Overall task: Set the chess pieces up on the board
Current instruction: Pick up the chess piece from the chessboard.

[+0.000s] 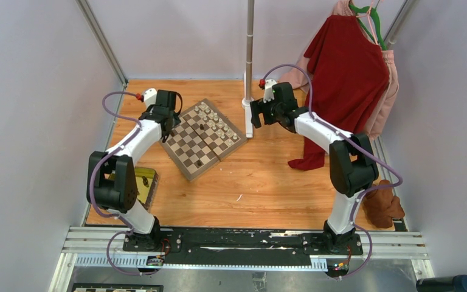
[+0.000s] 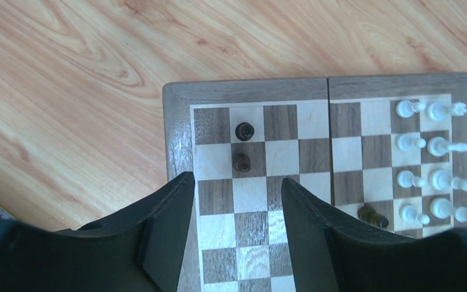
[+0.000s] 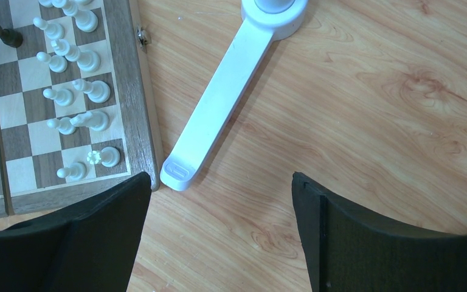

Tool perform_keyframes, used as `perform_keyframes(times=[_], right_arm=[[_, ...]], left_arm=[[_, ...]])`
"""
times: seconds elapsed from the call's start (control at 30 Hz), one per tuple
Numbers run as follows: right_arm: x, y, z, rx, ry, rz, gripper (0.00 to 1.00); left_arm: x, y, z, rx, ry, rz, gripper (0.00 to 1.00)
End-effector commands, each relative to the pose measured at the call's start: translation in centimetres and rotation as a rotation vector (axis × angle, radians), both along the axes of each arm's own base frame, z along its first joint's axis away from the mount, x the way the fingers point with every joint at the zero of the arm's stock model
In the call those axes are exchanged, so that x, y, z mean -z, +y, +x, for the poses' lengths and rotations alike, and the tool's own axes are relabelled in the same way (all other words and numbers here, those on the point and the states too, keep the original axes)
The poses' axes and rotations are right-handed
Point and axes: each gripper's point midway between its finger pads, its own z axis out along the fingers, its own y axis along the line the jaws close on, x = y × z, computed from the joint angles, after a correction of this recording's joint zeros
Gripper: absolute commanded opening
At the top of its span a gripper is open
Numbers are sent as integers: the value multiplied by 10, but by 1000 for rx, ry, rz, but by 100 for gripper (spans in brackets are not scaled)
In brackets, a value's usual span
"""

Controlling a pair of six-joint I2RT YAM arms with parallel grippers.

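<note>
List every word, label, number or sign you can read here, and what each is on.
No readable text in any view.
Checkered wooden chessboard: no letters or numbers on its rim.
White plastic stand foot: an embossed oval near its tip, no wording.
Shiny yellow square tray: dark marks, too blurred to read.

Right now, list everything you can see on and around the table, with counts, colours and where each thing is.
board: one, brown checkered, left of centre, set at an angle
white chess pieces: two rows, cream, along the board edge nearest the stand; full count unclear
dark chess pieces: at least three, dark brown, scattered on the board
stand: one, white, beside the board
red garment: one, hanging far right
pink garment: one, behind the red one
brown soft thing: one, right edge
yellow tray: one, near left, partly behind the left arm
table: one, light wood
left gripper: open, empty, over the board
right gripper: open, empty, over bare table
</note>
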Motion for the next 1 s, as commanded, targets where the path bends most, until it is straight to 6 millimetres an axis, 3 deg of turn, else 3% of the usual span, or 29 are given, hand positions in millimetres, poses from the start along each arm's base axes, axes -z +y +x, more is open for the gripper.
perform_keyframes(times=[0.0,0.2,0.3,0.73,0.97], right_arm=[[-15,-10,-1,33,-28,19,89],[-17,-12,-2,48,-32,17,89],[-18,-15,-4,55,-33,12,89],[-12,-24,-6,80,-26,-12,89],[-12,-28,-3,90,-27,-14,90]], left_arm=[[-12,-17,-4,104,-28,16,60],[-12,-74,9,366,-16,70,64],[-4,-88,14,422,11,57,66],[23,-127,24,613,49,14,66],[33,-136,35,659,66,24,66]])
